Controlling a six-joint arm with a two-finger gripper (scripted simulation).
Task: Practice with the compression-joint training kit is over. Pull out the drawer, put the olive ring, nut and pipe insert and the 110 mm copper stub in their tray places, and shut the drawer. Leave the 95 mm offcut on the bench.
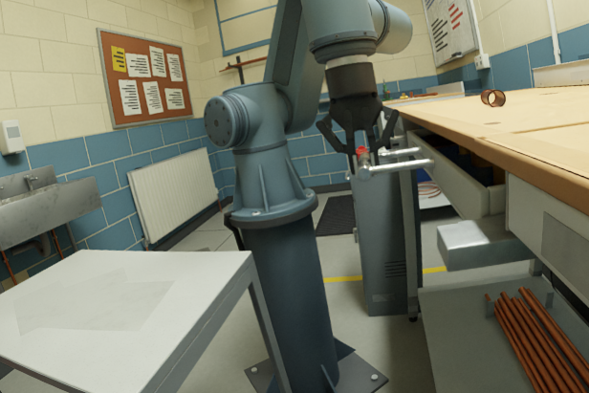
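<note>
My gripper [362, 160] points straight down in front of the bench, closed around the drawer's steel bar handle [397, 166]. The drawer [454, 176] stands pulled out from under the wooden benchtop, its white front facing me and dark tray places showing inside, though their contents are too hidden to make out. A short copper piece [493, 97] lies on the benchtop, far back toward the wall. The other kit parts are out of sight.
Behind the bench a tiled wall carries a whiteboard [447, 6]. A grey cabinet [385, 238] stands under the handle. Copper pipes [540, 333] lie on the lower shelf at right. A white table [110, 314] fills the front left, beside my arm's pedestal [287, 286].
</note>
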